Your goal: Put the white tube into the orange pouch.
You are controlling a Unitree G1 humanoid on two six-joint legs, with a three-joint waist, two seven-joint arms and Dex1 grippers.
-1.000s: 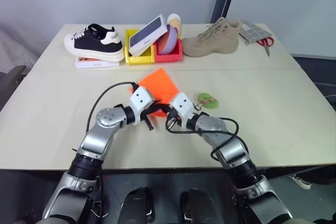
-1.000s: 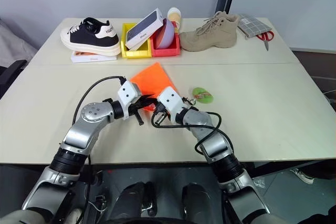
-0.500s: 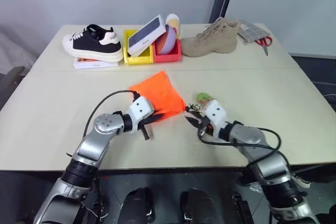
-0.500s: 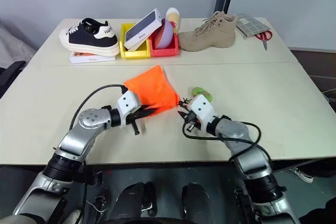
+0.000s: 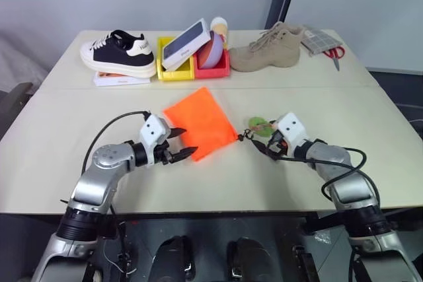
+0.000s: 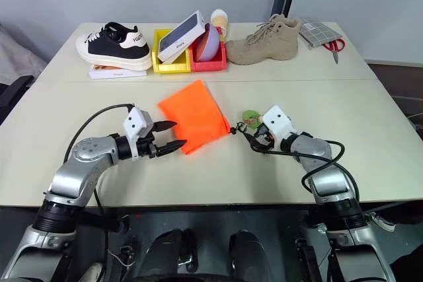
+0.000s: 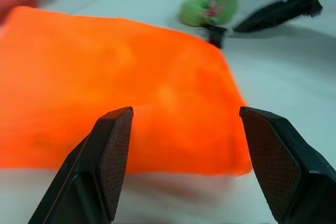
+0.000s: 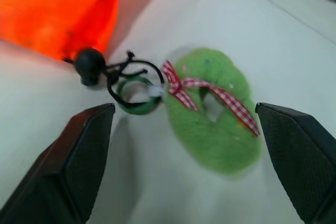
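The white tube is nowhere I can pick out on the table (image 5: 59, 130), and the orange pouch (image 5: 200, 122) lies closed up and slightly bulging in the middle of it, so I judge the tube is already inside, though I cannot see into the fabric to be sure. The pouch's mouth is gathered at its corner toward my right side, where a black cord stopper (image 8: 87, 66) sits against the fabric with a knot of cord and a small green ring (image 8: 136, 95) trailing from it. If the tube is in there, my right gripper has yet to grasp the green scrunchie and pull the cord.

My left gripper (image 5: 182, 144) has its jaws spread wide and empty; in my left wrist view the fingers (image 7: 107, 153) stand on either side of the pouch's near edge, just short of it and not pinching the cloth. My right gripper (image 5: 266, 144) is also fully parted and holds nothing; it hovers just beside the cord end and a fuzzy green scrunchie (image 8: 215, 111) with a red checked bow, touching neither as far as I can tell
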